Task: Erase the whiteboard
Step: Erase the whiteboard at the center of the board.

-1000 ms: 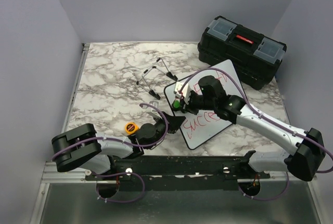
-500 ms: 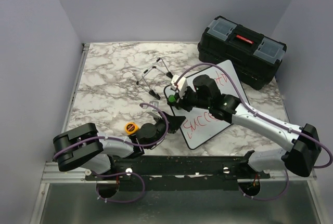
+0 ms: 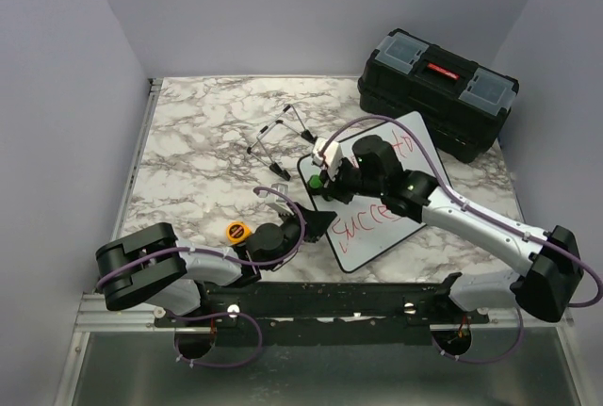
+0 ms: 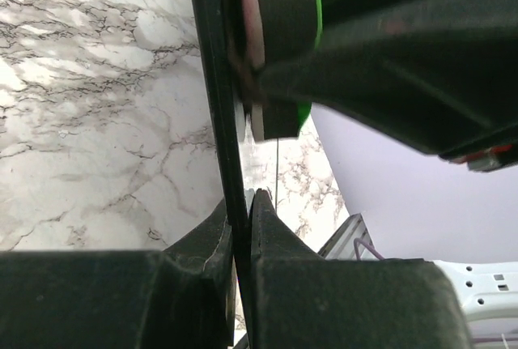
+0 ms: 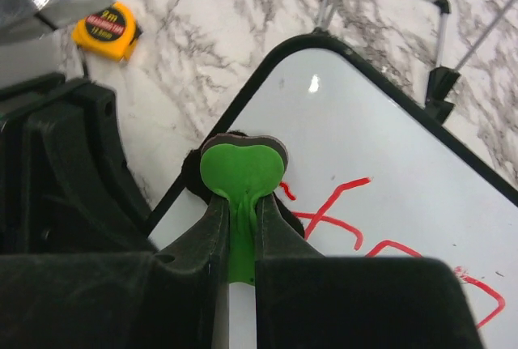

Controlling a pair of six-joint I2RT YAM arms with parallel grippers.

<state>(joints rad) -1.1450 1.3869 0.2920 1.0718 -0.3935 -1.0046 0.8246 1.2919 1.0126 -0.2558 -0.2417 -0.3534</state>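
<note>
Top external view: two pincers work at the left side of the whiteboard (image 3: 377,234), which bears red handwriting.
The whiteboard is held askew above the marbled desk (image 3: 198,133), one corner pointing toward the arm bases. The left pincer (image 3: 318,221) is clamped on the whiteboard's black rim at its near left edge; the left wrist view shows the thin rim pinched between the two fingers. The right pincer (image 3: 325,180) is closed on the handle of a green eraser (image 5: 240,172), whose dark pad meets the whiteboard's left corner, just left of the red strokes. A black toolbox (image 3: 438,90) sits just beyond the whiteboard's far right corner, a wire easel stand (image 3: 283,138) just beyond its far left corner, and an orange tape measure (image 3: 237,231) lies to its near left.
</note>
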